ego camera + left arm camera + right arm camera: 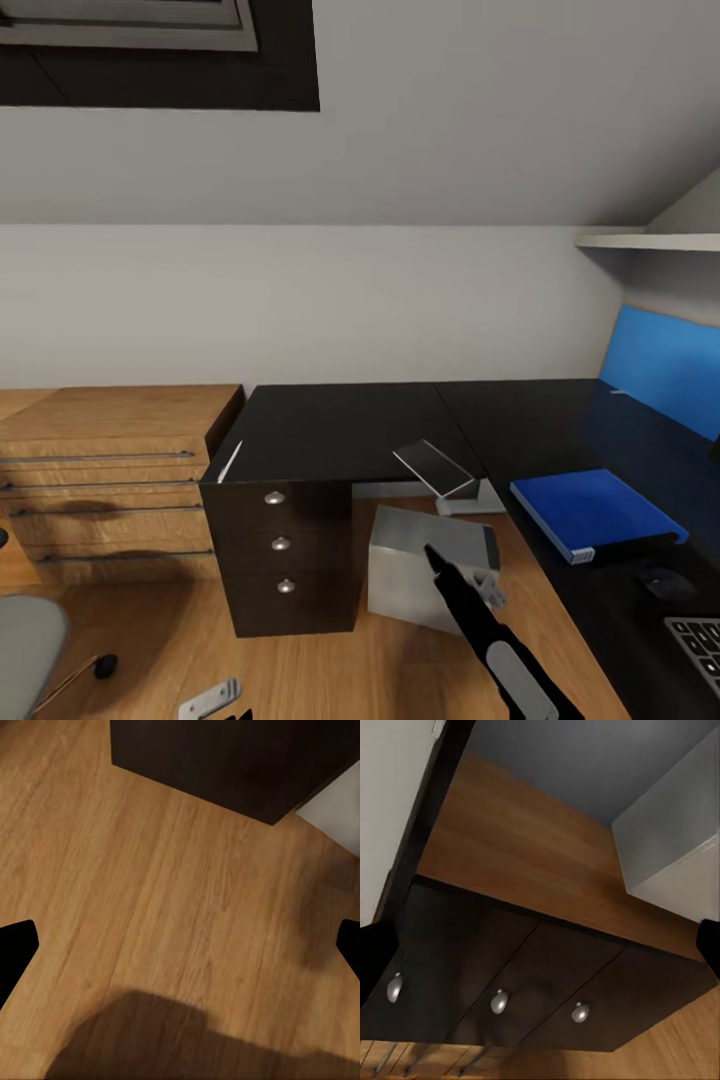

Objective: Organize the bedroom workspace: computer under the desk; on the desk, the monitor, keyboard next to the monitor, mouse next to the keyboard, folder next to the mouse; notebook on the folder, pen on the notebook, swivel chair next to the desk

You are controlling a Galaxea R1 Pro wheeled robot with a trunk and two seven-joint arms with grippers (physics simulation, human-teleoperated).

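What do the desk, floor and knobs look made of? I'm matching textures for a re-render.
Desk: black, glossy, perhaps lacquered board; its top carries soft reflections. Floor: warm brown wood planks, matte, with visible grain and seams. Knobs: round, silver, likely polished metal, judging by bright highlights.
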